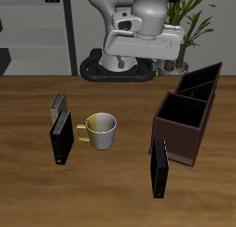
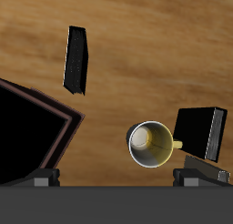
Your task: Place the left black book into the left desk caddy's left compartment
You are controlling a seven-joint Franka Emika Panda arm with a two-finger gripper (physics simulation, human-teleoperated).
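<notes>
The left black book point(image 1: 159, 169) stands upright near the table's front edge, a thin all-black slab; it also shows in the wrist view point(image 2: 76, 60). The left desk caddy point(image 1: 202, 74) is the dark reddish-brown box with a slanted rim and one divider, far back on the table. My gripper point(image 1: 143, 53) hangs high above the back of the table, far from the book. It is open and empty; its two fingertips point(image 2: 44, 178) stand wide apart at the edge of the wrist view.
The boxy brown part nearest the book is the front compartment of the left caddy, also seen in the wrist view point(image 2: 55, 127). A white and yellow mug point(image 1: 100, 129) sits mid-table. A shorter black book point(image 1: 62, 138) and a grey book point(image 1: 57, 104) stand beside the mug.
</notes>
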